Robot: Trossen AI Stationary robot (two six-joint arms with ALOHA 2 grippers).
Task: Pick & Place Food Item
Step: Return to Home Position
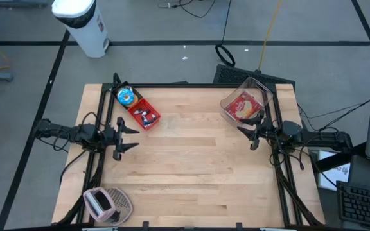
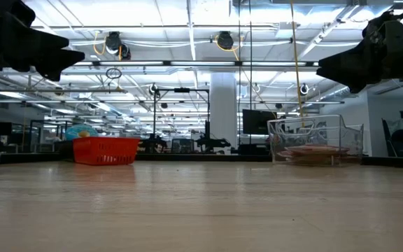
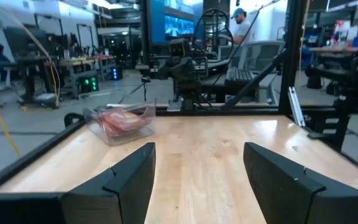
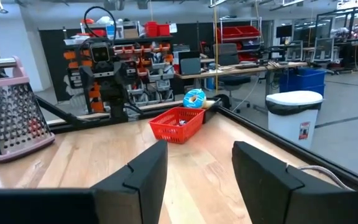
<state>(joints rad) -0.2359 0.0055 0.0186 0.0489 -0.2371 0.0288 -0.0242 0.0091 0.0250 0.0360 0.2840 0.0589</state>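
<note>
Homing step, I'd say: over the smooth, pale butcher-block bench [image 1: 191, 160] the left gripper [image 1: 132, 138] sits at the left edge and the right gripper [image 1: 248, 133] at the right edge. Both have their fingers partly open and empty, so what's left is likely just a tuck to rest, no grasp needed. The clear rigid plastic tub [image 1: 246, 102] at the far right corner holds something red. The red mesh-walled bin [image 1: 144, 115] near the far left corner holds the small food coloring bottles [image 1: 148, 117].
</note>
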